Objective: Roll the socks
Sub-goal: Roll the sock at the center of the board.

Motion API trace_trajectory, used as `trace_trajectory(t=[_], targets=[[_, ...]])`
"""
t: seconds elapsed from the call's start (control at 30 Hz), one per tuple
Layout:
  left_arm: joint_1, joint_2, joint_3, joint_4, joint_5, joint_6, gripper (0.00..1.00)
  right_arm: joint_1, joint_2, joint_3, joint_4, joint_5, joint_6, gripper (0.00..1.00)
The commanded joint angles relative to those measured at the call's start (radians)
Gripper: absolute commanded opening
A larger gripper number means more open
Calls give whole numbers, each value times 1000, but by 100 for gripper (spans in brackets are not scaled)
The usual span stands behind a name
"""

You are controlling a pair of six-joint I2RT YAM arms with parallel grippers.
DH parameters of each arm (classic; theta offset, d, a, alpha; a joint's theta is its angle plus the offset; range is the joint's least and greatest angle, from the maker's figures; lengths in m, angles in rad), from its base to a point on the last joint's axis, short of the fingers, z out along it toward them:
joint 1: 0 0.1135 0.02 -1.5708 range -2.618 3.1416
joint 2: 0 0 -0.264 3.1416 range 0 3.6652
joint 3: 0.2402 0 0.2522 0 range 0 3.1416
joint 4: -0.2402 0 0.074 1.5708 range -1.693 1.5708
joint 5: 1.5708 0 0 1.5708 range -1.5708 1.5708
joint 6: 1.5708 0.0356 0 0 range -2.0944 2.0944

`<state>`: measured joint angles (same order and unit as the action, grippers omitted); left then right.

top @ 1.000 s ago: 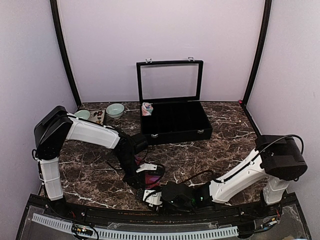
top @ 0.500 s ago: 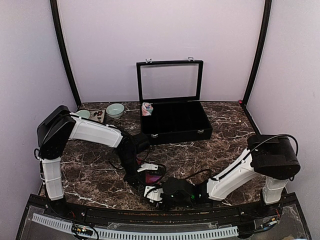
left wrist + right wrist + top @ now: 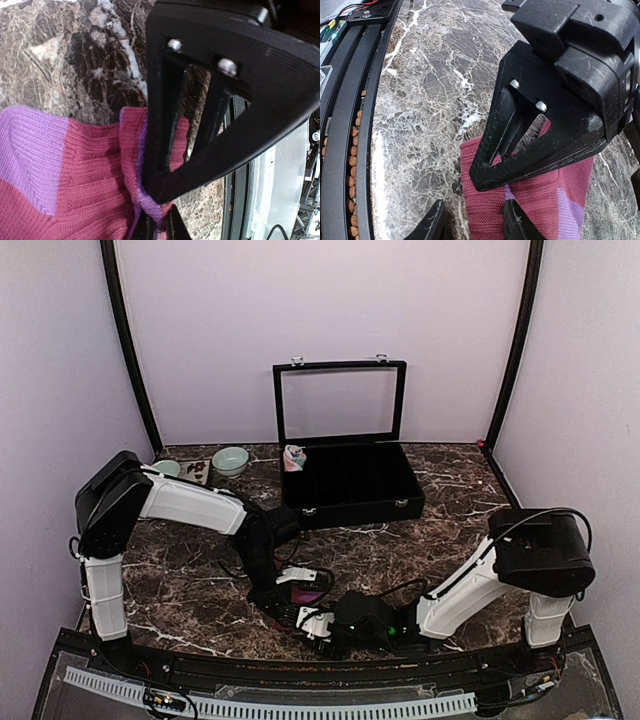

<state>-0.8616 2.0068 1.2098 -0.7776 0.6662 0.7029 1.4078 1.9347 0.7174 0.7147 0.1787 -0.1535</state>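
Left gripper [image 3: 159, 228] pinches ribbed maroon-and-purple knit sock [image 3: 75, 170]

We are reading no text, label, brand, number or sign in any of the three views. The maroon sock [image 3: 75, 175], the black case [image 3: 352, 508] in the upper middle of the top view and the marbled surface [image 3: 450, 540] are showing us only colour and pattern.

We see the left gripper [image 3: 283, 602] and right gripper [image 3: 312, 623] close together at the maroon sock [image 3: 306, 591], 6 o'clock on the worktop [image 3: 450, 510]. An open black case [image 3: 350, 502] stands at 12 o'clock.
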Motion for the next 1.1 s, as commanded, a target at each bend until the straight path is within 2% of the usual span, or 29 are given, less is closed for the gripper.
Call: trace_trajectory(t=[0.0, 0.07, 0.17, 0.33, 0.5, 0.53, 0.57, 0.8, 0.97, 1.07], targets=[[-7, 137, -70, 35, -364, 31, 6, -16, 50, -14, -51, -21, 32, 37], [-7, 137, -64, 31, -346, 26, 9, -17, 58, -9, -72, -26, 24, 34], [-6, 128, -58, 26, -321, 26, 19, -17, 76, 16, -147, -21, 2, 29], [-2, 63, -89, 40, -305, 58, 30, -29, 86, 13, -189, -21, -13, 28], [68, -58, -156, 64, -304, 48, 41, -37, 105, 11, -220, -52, 5, 24], [84, -88, -175, 69, -310, 50, 62, -39, 108, 9, -225, -54, 12, 23], [97, -123, -203, 84, -322, 47, 67, -41, 109, 5, -227, -62, 22, 22], [190, -336, -346, 134, -362, 45, 68, -63, 94, -7, -278, -140, 83, 10], [203, -459, -391, 130, -344, 69, 68, -74, 73, 8, -327, -237, 133, 4], [205, -559, -453, 181, -334, 70, 66, -88, 69, 19, -348, -321, 178, 2]])
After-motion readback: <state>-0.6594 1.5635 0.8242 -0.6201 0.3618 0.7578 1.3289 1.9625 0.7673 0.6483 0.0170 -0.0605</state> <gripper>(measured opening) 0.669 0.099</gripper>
